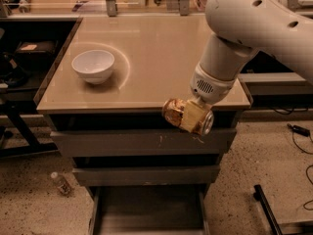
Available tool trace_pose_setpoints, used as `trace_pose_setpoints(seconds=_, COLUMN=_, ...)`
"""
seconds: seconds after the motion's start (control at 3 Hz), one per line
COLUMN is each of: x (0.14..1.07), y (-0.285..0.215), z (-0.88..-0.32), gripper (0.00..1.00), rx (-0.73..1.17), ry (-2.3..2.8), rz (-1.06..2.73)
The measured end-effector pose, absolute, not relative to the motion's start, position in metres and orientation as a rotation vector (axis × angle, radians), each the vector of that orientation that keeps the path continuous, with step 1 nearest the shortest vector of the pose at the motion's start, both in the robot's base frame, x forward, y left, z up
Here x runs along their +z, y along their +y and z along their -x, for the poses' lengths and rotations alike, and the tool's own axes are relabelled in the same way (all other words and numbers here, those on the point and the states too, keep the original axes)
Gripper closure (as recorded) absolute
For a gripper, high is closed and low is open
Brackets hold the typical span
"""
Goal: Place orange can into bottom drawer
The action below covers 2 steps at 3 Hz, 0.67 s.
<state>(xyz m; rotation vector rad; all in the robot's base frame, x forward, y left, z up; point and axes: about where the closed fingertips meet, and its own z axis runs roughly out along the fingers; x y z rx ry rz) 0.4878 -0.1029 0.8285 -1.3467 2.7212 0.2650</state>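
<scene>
The orange can (175, 113) lies sideways in my gripper (191, 116), its silver end (207, 124) facing right. My gripper is shut on the can and holds it in the air just past the front edge of the cabinet top, in front of the top drawer. The bottom drawer (146, 213) is pulled open below, its flat grey floor showing. The can is above the drawer and a little to its right.
A white bowl (93, 65) sits on the beige cabinet top (146, 48) at the left. Two wider grey drawers (142, 143) are closed above the open one. A small clear plastic bottle (60, 182) lies on the speckled floor at the left. Cables lie at the right.
</scene>
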Motion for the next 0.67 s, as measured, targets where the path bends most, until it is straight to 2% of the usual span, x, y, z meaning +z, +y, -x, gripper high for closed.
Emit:
trace_pose_setpoints(seconds=0.33, x=0.816, y=-0.101, z=-0.468, gripper=1.0, rx=0.314, ry=2.751, rz=1.344)
trace_pose_setpoints(seconds=0.67, x=0.772, y=-0.086, z=-0.434, gripper=1.0, rx=0.451, ry=2.818, rz=1.334)
